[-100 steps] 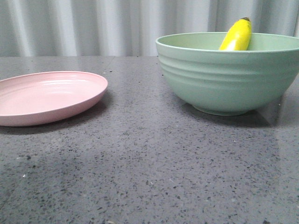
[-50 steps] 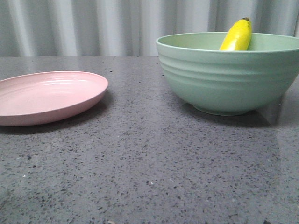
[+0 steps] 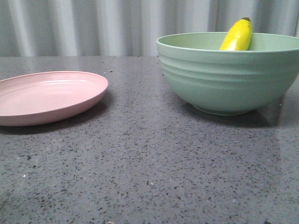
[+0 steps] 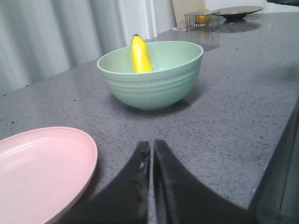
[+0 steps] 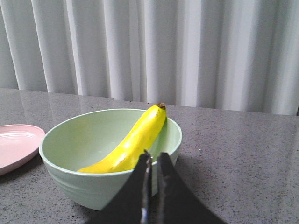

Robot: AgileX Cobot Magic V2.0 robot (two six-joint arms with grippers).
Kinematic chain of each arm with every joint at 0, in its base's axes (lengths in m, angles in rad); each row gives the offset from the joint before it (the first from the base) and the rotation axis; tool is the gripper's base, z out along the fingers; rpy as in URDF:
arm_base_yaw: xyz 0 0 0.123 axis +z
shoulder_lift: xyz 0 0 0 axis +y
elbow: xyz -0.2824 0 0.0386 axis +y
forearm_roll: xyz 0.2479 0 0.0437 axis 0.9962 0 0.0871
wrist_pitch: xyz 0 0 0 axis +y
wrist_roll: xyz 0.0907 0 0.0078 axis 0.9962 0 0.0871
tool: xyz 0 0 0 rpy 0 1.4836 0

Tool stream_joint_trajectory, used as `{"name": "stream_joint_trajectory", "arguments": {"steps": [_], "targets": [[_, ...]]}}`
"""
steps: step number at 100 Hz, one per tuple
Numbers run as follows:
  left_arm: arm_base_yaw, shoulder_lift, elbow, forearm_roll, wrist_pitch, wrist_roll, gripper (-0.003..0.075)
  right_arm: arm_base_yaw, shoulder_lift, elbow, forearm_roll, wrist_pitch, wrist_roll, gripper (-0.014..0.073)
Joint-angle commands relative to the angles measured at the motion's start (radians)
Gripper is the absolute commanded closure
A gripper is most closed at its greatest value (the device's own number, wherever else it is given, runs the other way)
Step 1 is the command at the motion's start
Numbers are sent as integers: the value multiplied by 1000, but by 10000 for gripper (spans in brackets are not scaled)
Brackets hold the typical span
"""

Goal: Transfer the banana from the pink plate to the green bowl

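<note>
The banana (image 3: 238, 34) lay inside the green bowl (image 3: 229, 79), leaning against the inner wall with its dark tip poking above the rim. From the right wrist view the banana (image 5: 131, 142) ran from the bowl's floor up to the rim of the green bowl (image 5: 70, 140), its tip resting at the edge. In the left wrist view the banana (image 4: 139, 55) stood nearly upright against the wall of the green bowl (image 4: 154, 84).

The pink plate (image 3: 46, 97) sat on the desk (image 3: 149, 168) to the left of the bowl, well apart from it, and carried nothing. It showed also in the left wrist view (image 4: 39, 168) and, at the edge, in the right wrist view (image 5: 16, 144).

The left pincer (image 4: 150, 156) was closed, its dark fingers pressed together with only a thin seam between them, holding nothing, just beside the plate's rim. The right pincer (image 5: 152, 163) was likewise closed and empty, its tips in front of the near wall of the bowl.

Pale pleated curtains (image 3: 93, 28) hung behind the speckled grey desk. Far off in the left wrist view stood a wire basket (image 4: 202, 19) and a dark dish (image 4: 236, 11).
</note>
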Motion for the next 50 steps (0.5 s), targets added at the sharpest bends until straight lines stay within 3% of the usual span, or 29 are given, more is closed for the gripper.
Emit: {"name": "stream_joint_trajectory", "arguments": {"steps": [1,24,50], "targets": [[-3,8,-25,-8,-89,-12,741,0,10,-23,-6,-74,-11,659],[49,6,12,20,-92,-12,741,0,10,-23,-6,-74,-11,659],[359,1,79,-25,-185,-12,741,0,10,-23,-6,-74,-11,659]]}}
